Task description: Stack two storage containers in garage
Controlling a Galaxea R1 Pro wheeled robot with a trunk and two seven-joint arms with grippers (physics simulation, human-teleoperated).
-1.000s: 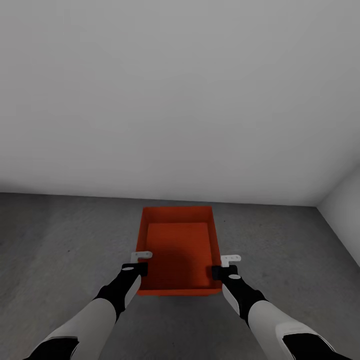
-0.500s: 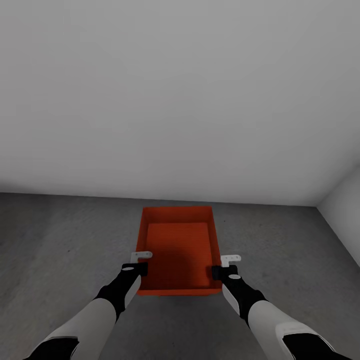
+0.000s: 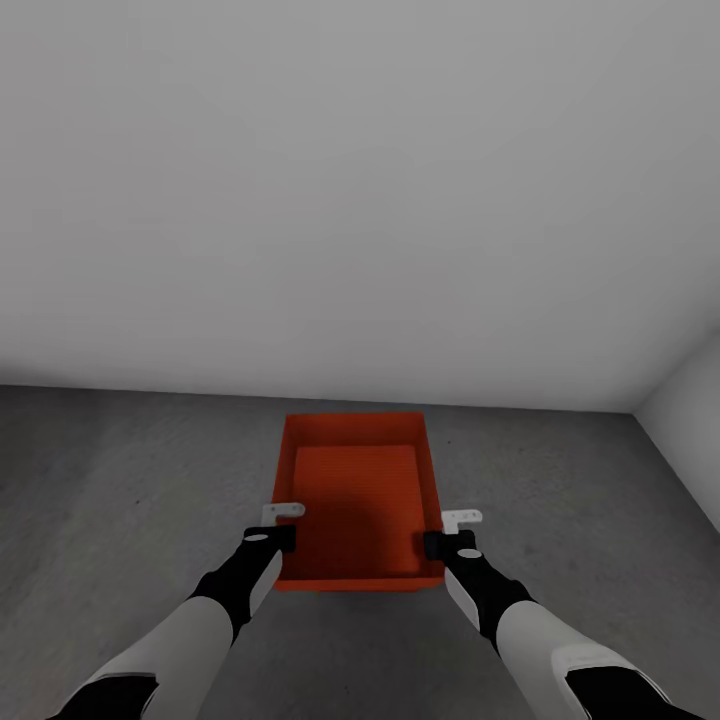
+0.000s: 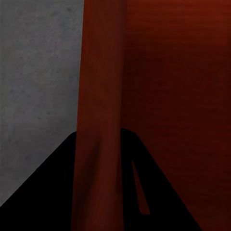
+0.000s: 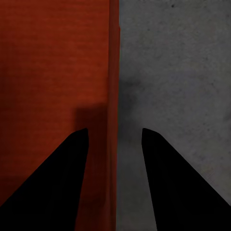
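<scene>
A robot looks down over its two arms at an orange-red storage bin (image 3: 358, 495) in a bare room with pale walls (image 3: 360, 190) and a dark grey concrete floor (image 3: 120, 480). The bin, open at the top and empty, appears to rest on or hang just above the concrete; which of the two cannot be told, though its shadow lies close beneath it. The left gripper (image 3: 283, 524) straddles the bin's left wall near the front corner, and in the left wrist view its dark fingers (image 4: 43, 192) sit tight against that thin red wall (image 4: 98, 120), so it seems clamped on it. The right gripper (image 3: 452, 530) straddles the right wall in the same way, but in the right wrist view there is a clear gap between its fingers (image 5: 53, 183) and the wall (image 5: 113, 96) passing between them, so it looks partly open and not gripping. Judging from this, the step in hand is setting the bin down. To do it well, the bin should lie flat and square on the concrete before the left gripper lets go. Both arms should then lift straight up off the walls without dragging them, leaving the bin level on the floor.
</scene>
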